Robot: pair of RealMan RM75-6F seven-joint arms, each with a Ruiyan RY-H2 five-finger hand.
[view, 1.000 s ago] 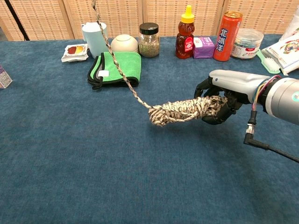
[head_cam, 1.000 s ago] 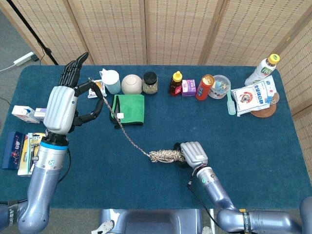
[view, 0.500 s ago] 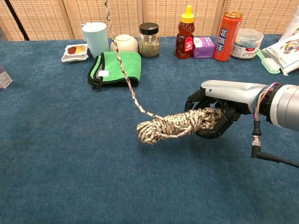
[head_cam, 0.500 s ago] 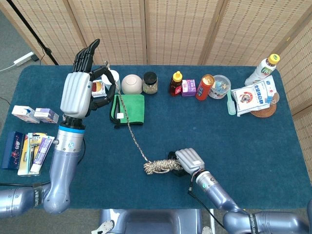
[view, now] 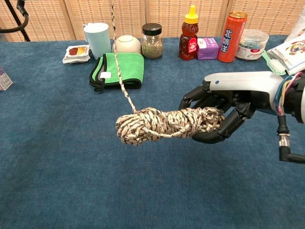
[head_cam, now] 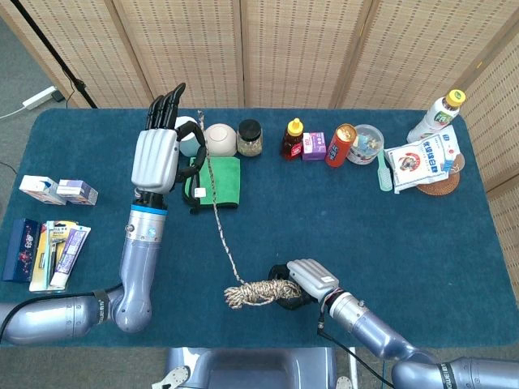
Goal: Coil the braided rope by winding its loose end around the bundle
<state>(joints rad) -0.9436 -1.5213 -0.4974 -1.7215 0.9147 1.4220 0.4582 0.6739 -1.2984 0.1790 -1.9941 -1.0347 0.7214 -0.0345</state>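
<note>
Bundle's moved nearer since before: right robot hand (view: 224, 112) grips the chunky beige-brown braided rope bundle (view: 162, 125); left robot hand (head_cam: 162, 154) pinches its loose end (head_cam: 212, 190) up high.

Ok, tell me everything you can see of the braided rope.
The braided rope is speckled tan, cream and dark brown. Most of it is wound into a thick, sausage-shaped bundle lying roughly level, with the right hand gripping its right end. A single loose strand leaves the top of the bundle and runs taut, up and away over the green cloth, to the raised left hand, which holds it.
</note>
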